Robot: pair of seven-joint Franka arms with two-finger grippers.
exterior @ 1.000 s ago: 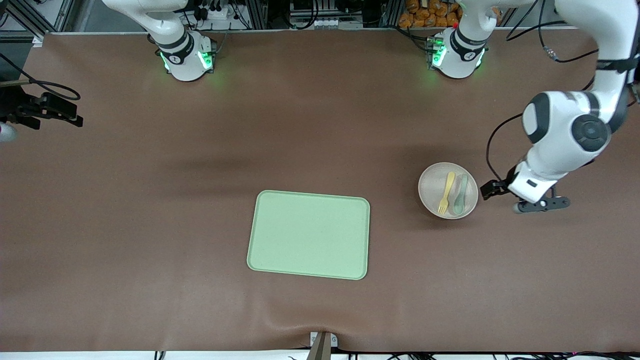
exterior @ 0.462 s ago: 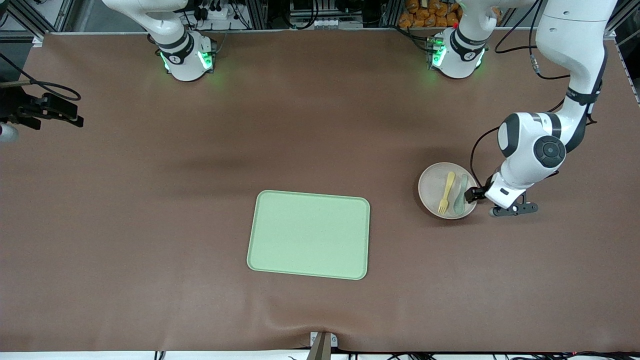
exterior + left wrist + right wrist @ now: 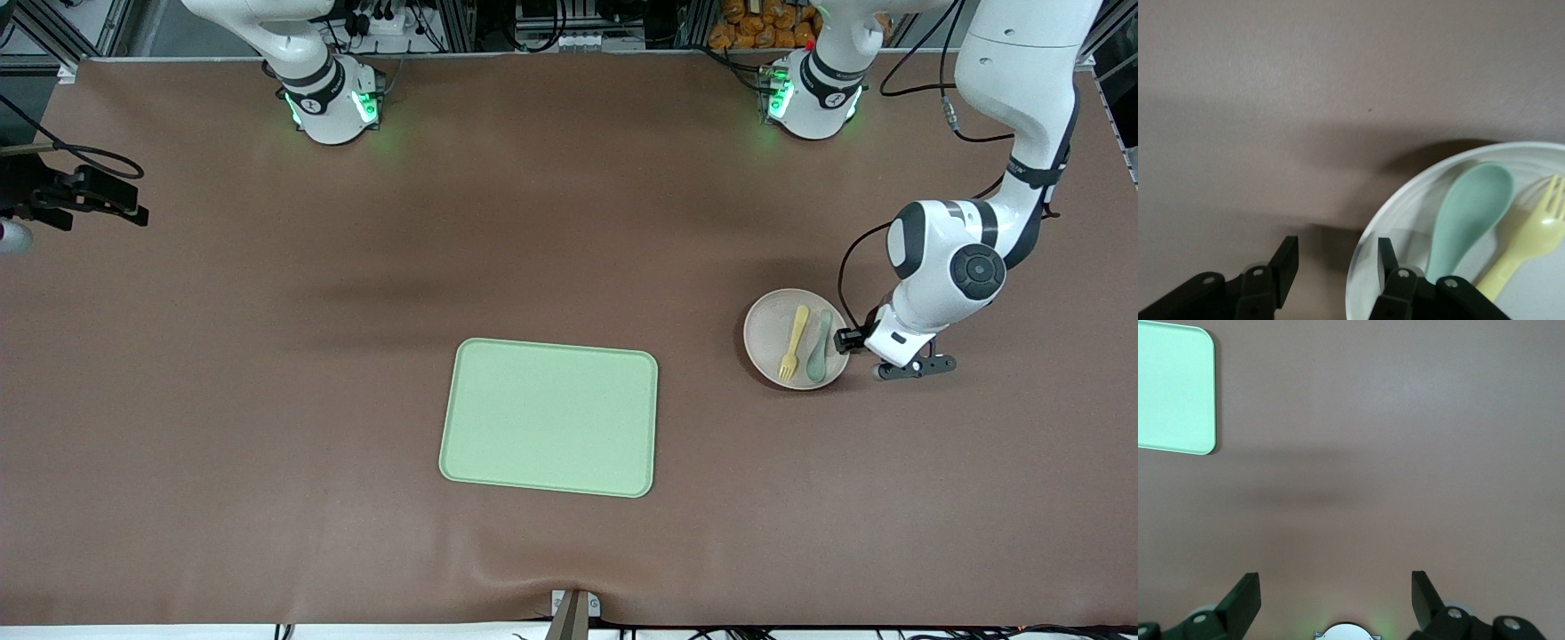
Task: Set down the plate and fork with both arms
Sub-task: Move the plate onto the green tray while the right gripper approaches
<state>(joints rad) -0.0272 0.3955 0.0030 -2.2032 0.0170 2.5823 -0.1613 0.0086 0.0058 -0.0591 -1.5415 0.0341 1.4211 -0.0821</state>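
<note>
Pincer first: my left pincer [image 3: 1337, 263] is closing, one finger [image 3: 1386, 257] over the rim of the plate [image 3: 766, 342] and the other off it above the bare surface [image 3: 267, 373], so the rim sits between them. That plate lies toward the left arm's end, beside the light-green tray [image 3: 549, 416], with the fork [image 3: 792, 342] and a grey-green spoon [image 3: 818, 347] lying side by side in it. My worry: clamping only the low rim and lifting could tilt the plate and send the fork sliding off (the spoon too), or the inner finger may nudge the spoon. My right pincer [image 3: 1336, 597] waits spread wide, high over the surface at the right arm's end. Brown matting covers everything; cables and frame rails line the edge by the bases.
</note>
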